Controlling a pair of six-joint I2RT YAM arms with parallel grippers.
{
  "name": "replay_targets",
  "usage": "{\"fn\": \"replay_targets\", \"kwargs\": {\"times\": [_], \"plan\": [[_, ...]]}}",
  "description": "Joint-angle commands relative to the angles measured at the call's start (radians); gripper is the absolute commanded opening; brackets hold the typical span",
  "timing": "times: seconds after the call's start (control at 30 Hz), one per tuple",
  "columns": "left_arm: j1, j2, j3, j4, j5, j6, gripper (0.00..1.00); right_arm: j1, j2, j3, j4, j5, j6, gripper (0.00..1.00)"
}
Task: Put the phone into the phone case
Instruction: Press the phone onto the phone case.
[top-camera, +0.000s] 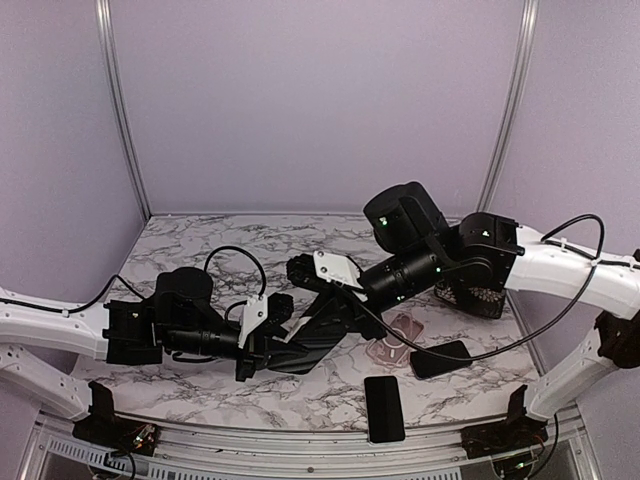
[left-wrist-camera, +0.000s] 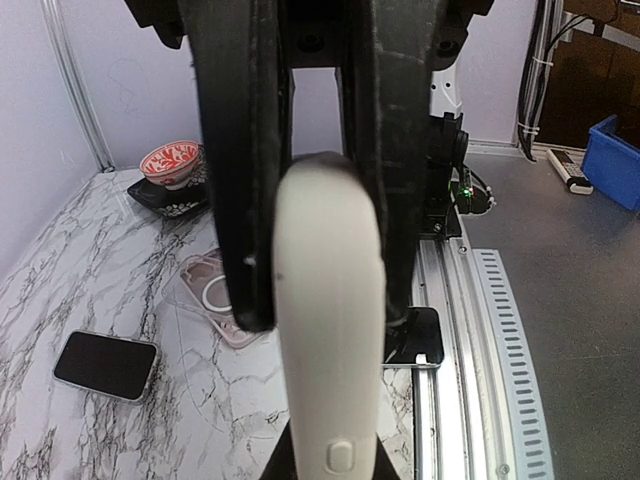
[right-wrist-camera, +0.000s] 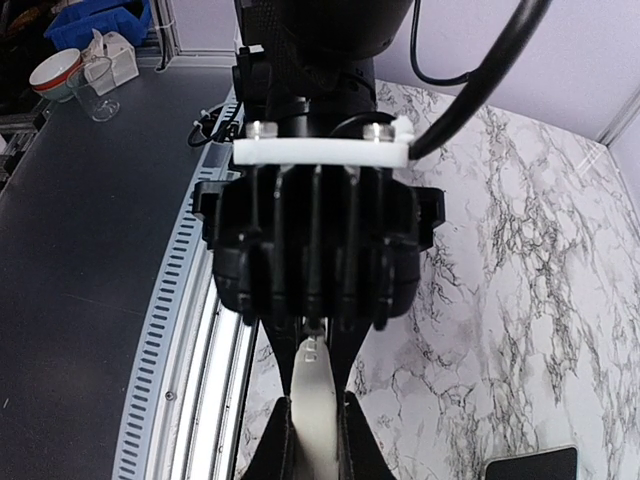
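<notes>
Up off the marble table (top-camera: 200, 240), mid-scene: the phone (left-wrist-camera: 330, 400), white-edged and gripped from both ends. Runs lengthwise from the left gripper (left-wrist-camera: 325, 315), lower left in the top view, up toward the right gripper (right-wrist-camera: 315, 445) at upper right, with its long axis in line with both sets of fingers. Turns a thin side to each wrist camera. Shows a small oval side button (left-wrist-camera: 340, 456) near the bottom of the left wrist view, and a rounded corner pointing toward that camera. Sits pinched between the left fingers (left-wrist-camera: 235, 200), narrow and pressed against its flat faces. Likewise squeezed at the other end, with the right pair closed tight on either face of the slim white edge.

Flat on the marble, to the right of the held phone: the phone case (top-camera: 400, 340), clear with a pale ring in it. Just beside the case, a dark phone (top-camera: 440, 358). At the front edge, a second dark phone (top-camera: 384, 408). Farther back, a red-and-white bowl (left-wrist-camera: 170, 160) on a black tray (left-wrist-camera: 150, 195), largely hidden behind the right arm (top-camera: 560, 265) in the top view. Reaches over the case from the right, that arm, with the case just under its forearm.
</notes>
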Motion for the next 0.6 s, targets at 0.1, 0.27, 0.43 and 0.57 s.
{"fn": "replay_targets", "kwargs": {"times": [0.1,0.27,0.43,0.57], "plan": [[-0.009,-0.017,0.063,0.06,0.046,-0.011,0.0,-0.006,-0.031,0.01,0.075,0.029,0.028,0.44],[-0.008,-0.055,0.057,0.095,0.088,-0.04,0.0,-0.043,-0.109,-0.078,0.143,-0.032,0.075,0.83],[-0.009,-0.069,0.049,0.113,0.09,-0.049,0.0,-0.046,-0.183,-0.168,0.187,-0.06,0.107,0.76],[-0.01,-0.062,0.05,0.113,0.087,-0.05,0.0,-0.046,-0.222,-0.205,0.195,-0.037,0.123,0.54]]}}
